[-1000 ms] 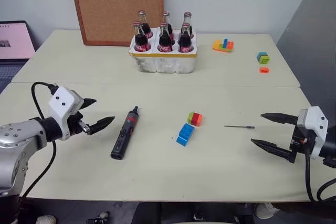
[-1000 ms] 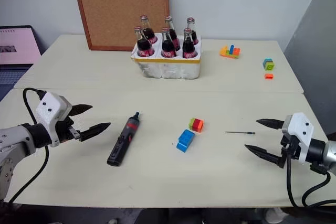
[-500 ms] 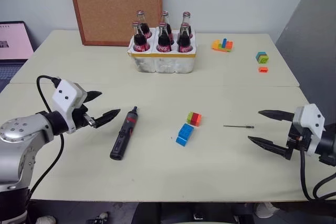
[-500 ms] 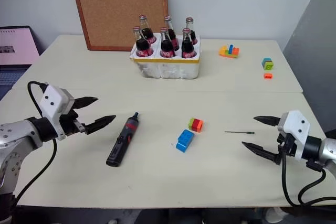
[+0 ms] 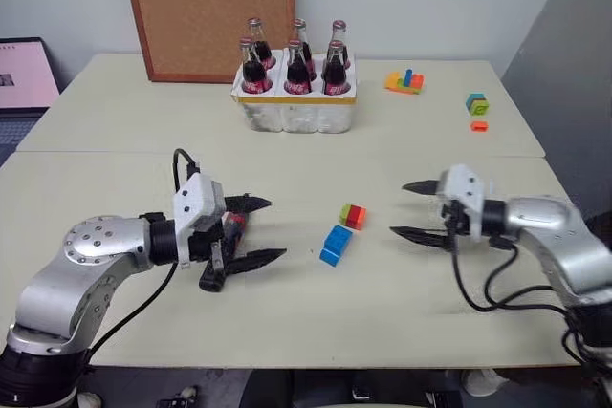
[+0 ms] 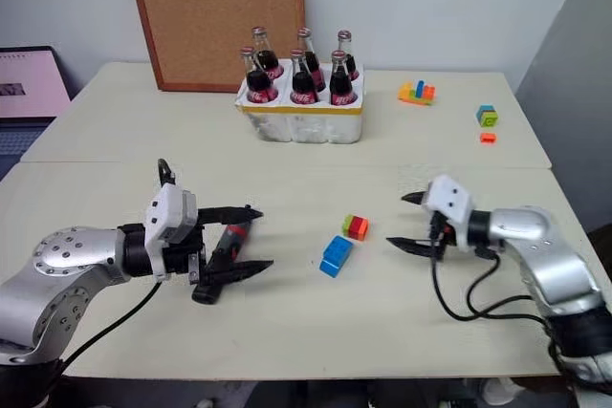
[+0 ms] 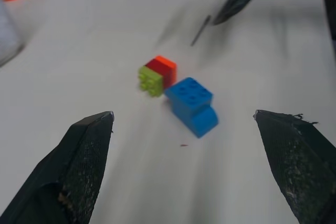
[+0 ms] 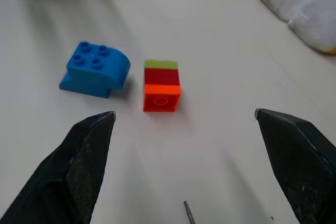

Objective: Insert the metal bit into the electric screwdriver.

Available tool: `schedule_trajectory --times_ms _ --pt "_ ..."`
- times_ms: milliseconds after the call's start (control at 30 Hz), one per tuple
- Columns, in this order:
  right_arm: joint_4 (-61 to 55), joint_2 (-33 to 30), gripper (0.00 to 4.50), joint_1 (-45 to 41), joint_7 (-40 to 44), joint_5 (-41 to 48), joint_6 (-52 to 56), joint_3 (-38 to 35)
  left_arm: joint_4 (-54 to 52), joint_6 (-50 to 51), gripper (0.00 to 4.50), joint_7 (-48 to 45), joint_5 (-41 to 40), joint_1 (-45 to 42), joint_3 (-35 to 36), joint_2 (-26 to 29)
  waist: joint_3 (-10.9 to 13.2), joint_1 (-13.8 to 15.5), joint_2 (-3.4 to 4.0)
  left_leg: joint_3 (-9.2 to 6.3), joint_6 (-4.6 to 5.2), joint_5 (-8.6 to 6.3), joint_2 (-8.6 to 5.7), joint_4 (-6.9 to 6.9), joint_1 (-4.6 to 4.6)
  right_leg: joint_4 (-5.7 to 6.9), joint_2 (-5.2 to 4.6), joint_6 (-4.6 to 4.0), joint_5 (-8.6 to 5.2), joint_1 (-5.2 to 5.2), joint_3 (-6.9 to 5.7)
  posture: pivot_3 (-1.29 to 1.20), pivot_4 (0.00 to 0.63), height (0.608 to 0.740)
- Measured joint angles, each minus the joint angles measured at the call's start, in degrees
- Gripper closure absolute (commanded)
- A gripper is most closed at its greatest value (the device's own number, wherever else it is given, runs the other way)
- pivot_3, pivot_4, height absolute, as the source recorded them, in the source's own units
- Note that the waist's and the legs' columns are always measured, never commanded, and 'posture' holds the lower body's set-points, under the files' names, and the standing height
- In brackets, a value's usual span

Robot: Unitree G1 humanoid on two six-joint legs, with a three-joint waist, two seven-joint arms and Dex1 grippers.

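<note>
I have both grippers spread wide for pickups: my left gripper (image 5: 251, 230) is high above the slim black, red-banded electric screwdriver (image 6: 222, 253) lying on the cream table (image 5: 115, 169); my right gripper (image 6: 406, 222) hovers over the thin dark metal bit (image 7: 200, 30).

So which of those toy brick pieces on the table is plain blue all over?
The blue brick in the middle of the table, beside the small green, red and orange stack. The brick piles at the far right side are multicoloured, apart from a small plain orange brick.
</note>
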Motion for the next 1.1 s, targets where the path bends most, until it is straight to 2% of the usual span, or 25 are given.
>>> schedule_trajectory --times_ms 200,400,500,600,633,833,867,1000,1100 --pt "11.11 6.28 0.02 -5.62 1.26 -5.0 -5.22 5.65 -3.14 -1.04 0.0 -2.87 -1.33 1.59 -1.93 0.45 0.03 -0.01 0.02 0.02 0.0 0.0 0.01 0.01 0.01 0.01 0.0 0.0 0.0 0.0 0.05 0.0 0.15 0.74" --pt "18.74 10.07 0.02 -9.32 3.47 -7.31 -8.98 7.05 -2.44 -3.29 0.0 -4.81 -0.79 2.52 -2.49 0.45 0.03 0.0 0.03 -0.02 0.01 0.01 0.0 0.02 0.04 0.11 0.0 -0.01 0.0 0.0 0.0 0.0 0.15 0.74" --pt "21.36 12.17 0.57 -10.73 4.79 -7.86 -10.06 8.13 -0.6 -6.0 0.0 -6.0 1.32 3.51 -3.44 0.45 0.04 -0.08 0.04 0.0 0.01 0.01 0.0 0.03 0.05 0.14 0.0 -0.01 0.0 -0.01 0.03 0.0 0.15 0.74" --pt "23.92 14.07 1.42 -12.0 5.18 -8.88 -11.07 8.62 0.68 -7.56 0.0 -7.08 2.53 3.74 -4.55 0.44 0.04 -0.11 0.04 -0.01 0.01 0.01 0.01 0.03 0.04 0.14 0.01 -0.02 -0.01 -0.02 0.02 0.0 0.15 0.74" --pt "24.91 14.7 1.53 -12.57 5.16 -9.15 -11.17 8.76 1.09 -7.87 0.0 -7.12 2.83 3.67 -4.69 0.44 0.04 -0.12 0.04 -0.01 0.01 0.01 0.01 0.03 0.05 0.15 0.01 -0.02 0.0 -0.02 0.02 0.0 0.15 0.74" --pt "27.95 16.37 2.89 -13.39 5.26 -9.88 -12.09 8.86 1.9 -9.04 0.0 -7.03 3.63 2.76 -5.58 -0.25 0.04 -0.09 0.05 -0.01 0.01 0.01 0.01 0.03 0.04 0.14 0.0 -0.02 0.0 -0.02 0.01 0.0 0.15 0.74" --pt "27.91 16.35 3.03 -13.39 5.27 -9.88 -12.25 8.84 2.07 -9.03 0.0 -6.93 3.63 2.26 -5.72 -0.68 0.04 -0.09 0.05 -0.02 0.01 0.01 0.01 0.03 0.04 0.15 0.0 -0.02 0.0 -0.02 0.01 0.0 0.15 0.74" --pt "25.53 15.05 3.03 -11.88 4.33 -9.78 -12.2 7.17 2.64 -7.91 0.0 -5.48 3.02 0.04 -6.37 -2.94 0.05 0.08 0.06 -0.03 0.01 0.01 -0.01 0.04 0.02 0.15 0.0 -0.02 0.0 -0.02 0.0 0.0 0.15 0.74" --pt "18.48 13.21 3.03 -8.21 -0.81 -9.43 -9.86 1.95 2.12 -5.55 0.0 -3.6 1.09 -3.21 -6.95 -5.51 0.05 0.45 0.06 -0.05 0.01 0.01 -0.02 0.09 -0.07 0.14 -0.02 -0.01 0.0 -0.01 -0.03 0.0 0.15 0.74"
